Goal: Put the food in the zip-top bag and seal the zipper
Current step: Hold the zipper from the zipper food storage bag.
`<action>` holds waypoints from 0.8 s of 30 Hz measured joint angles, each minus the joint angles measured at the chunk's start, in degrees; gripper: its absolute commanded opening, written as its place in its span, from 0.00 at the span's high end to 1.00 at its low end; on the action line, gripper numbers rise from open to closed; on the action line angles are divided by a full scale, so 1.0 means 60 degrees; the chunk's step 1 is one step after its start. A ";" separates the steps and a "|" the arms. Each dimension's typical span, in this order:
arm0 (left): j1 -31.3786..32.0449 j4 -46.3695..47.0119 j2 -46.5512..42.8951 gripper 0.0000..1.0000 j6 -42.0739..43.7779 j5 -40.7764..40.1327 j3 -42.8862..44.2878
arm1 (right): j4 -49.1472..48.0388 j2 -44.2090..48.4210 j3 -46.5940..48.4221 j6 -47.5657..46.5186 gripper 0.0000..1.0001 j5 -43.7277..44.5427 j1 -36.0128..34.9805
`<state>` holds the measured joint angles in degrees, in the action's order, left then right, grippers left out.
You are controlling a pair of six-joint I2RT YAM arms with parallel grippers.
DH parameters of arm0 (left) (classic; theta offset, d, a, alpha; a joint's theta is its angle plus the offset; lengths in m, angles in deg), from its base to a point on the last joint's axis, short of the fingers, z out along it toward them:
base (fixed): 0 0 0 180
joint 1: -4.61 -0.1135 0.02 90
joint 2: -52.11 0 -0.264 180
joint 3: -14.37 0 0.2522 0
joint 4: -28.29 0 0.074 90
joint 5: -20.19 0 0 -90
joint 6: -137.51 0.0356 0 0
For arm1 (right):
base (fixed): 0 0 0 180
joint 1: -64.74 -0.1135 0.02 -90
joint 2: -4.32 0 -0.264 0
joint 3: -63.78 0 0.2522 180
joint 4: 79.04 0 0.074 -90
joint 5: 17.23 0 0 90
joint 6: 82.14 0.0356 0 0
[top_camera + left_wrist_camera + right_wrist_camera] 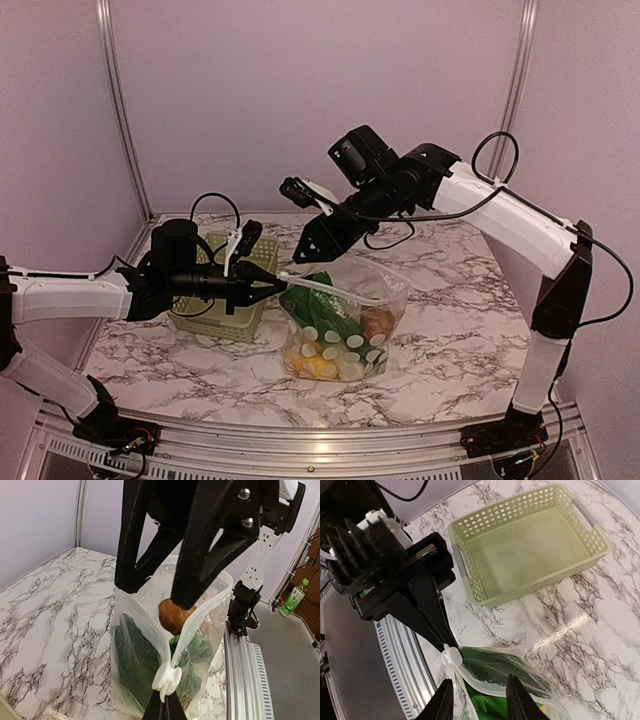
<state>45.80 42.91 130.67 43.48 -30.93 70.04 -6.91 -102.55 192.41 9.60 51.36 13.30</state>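
Zipper point(335, 290) end is clamped tight in my left gripper point(274, 283); my right gripper point(480, 702) hovers over it, fingers apart. Pinching off-line could leave the bag point(350, 325) gaping.

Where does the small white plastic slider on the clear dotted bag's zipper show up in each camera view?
Top external: the small white plastic slider sits just left of centre, pinched at the left gripper.
Left wrist: the slider is bottom centre, just above that gripper's own tips.
Right wrist: the slider is lower left, where the left gripper comes to a point.
Shared landmark: the clear dotted zip-top bag it rides on.
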 measured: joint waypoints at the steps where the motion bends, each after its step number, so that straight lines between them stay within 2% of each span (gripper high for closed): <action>1: 0.0004 -0.0273 -0.0091 1.00 0.0149 -0.0022 0.0036 | -0.0076 0.0000 0.0004 -0.0102 0.63 -0.0066 -0.0076; 11: 0.0011 -0.1300 -0.0608 1.00 0.0561 -0.0084 0.0062 | -0.0645 -0.0004 -0.0004 -0.0987 0.57 -0.0874 -0.0747; 18: 0.0011 -0.1359 -0.0951 1.00 0.0477 -0.0138 0.0055 | -0.1060 -0.0004 -0.0459 -0.1330 0.58 -0.0860 -0.0747; 24: 0.0011 -0.1355 -0.0994 1.00 0.0408 -0.0149 -0.0084 | -0.1366 -0.0018 -0.0772 -0.1464 0.63 -0.0798 -0.0747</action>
<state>45.87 34.77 124.70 45.93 -31.83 69.53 -15.11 -102.66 187.78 0.81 46.58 8.82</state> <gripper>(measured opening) 0.008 0.394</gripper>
